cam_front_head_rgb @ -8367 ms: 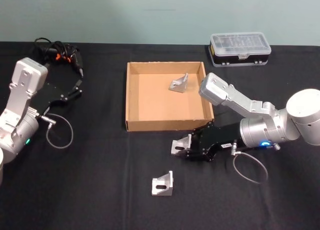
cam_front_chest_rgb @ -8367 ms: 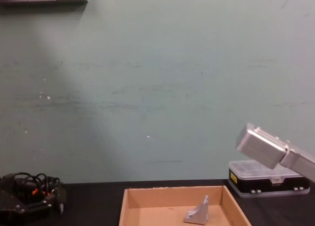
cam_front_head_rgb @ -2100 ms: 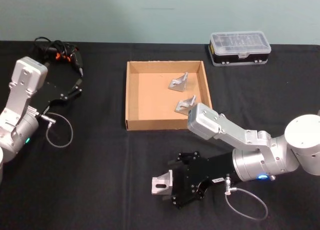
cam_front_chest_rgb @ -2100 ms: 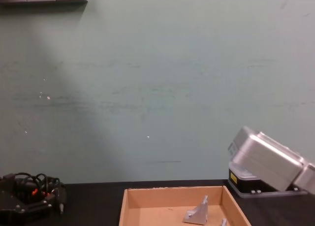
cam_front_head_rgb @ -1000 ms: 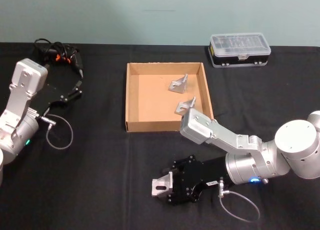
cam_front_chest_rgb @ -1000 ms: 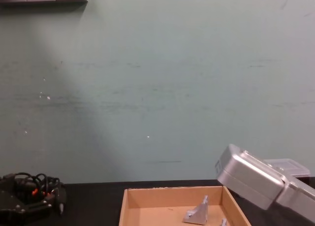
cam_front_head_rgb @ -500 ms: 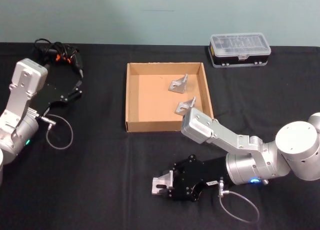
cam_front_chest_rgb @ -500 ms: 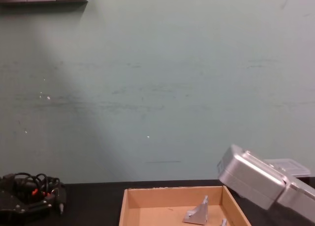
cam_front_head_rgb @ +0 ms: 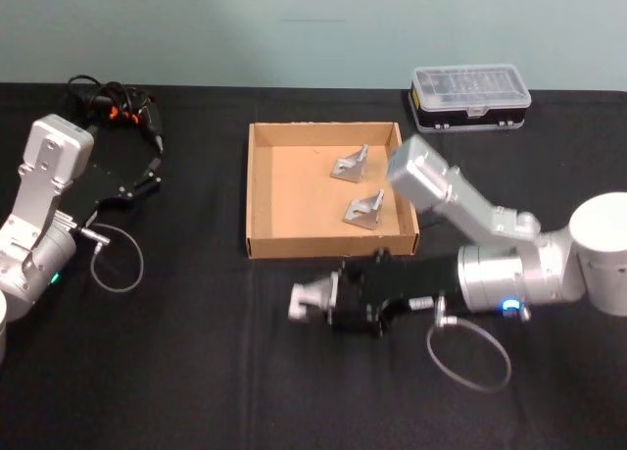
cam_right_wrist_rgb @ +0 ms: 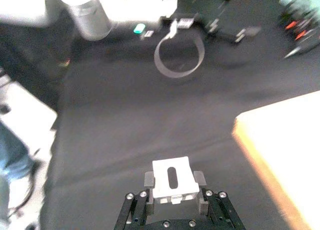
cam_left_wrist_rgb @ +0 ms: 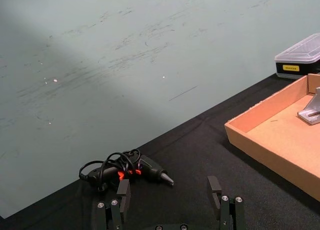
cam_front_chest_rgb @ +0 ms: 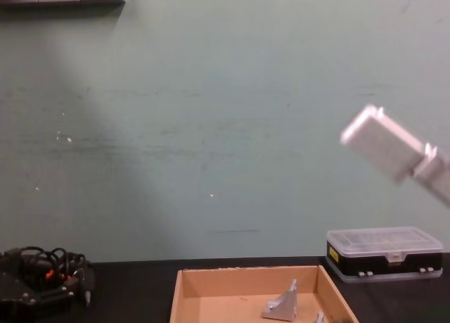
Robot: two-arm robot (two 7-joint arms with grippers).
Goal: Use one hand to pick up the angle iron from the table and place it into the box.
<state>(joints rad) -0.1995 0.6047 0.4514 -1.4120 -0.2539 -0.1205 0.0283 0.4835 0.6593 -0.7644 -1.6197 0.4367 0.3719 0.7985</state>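
Right gripper [cam_front_head_rgb: 331, 303] jaws clenched on an angle iron [cam_front_head_rgb: 312, 298], held just off the near edge of the box [cam_front_head_rgb: 261, 190], above the black counter [cam_front_head_rgb: 196, 323]; in the right wrist view the slotted face of the bracket sits squarely between the jaws. Two more brackets [cam_front_head_rgb: 351, 164] lie inside the box toward its right wall. Left gripper [cam_left_wrist_rgb: 170, 202] parked at the counter's left side, jaws released, near a cabled power tool [cam_left_wrist_rgb: 131, 168]; small lidded case [cam_front_head_rgb: 470, 95] beyond the box's right corner.

Your robot's silver-grey arm casings with boxy elbow blocks, rounded white joint housings, black right gripper [cam_front_head_rgb: 328, 308] with bright screw heads, looped grey cable, small blue and green indicator lights
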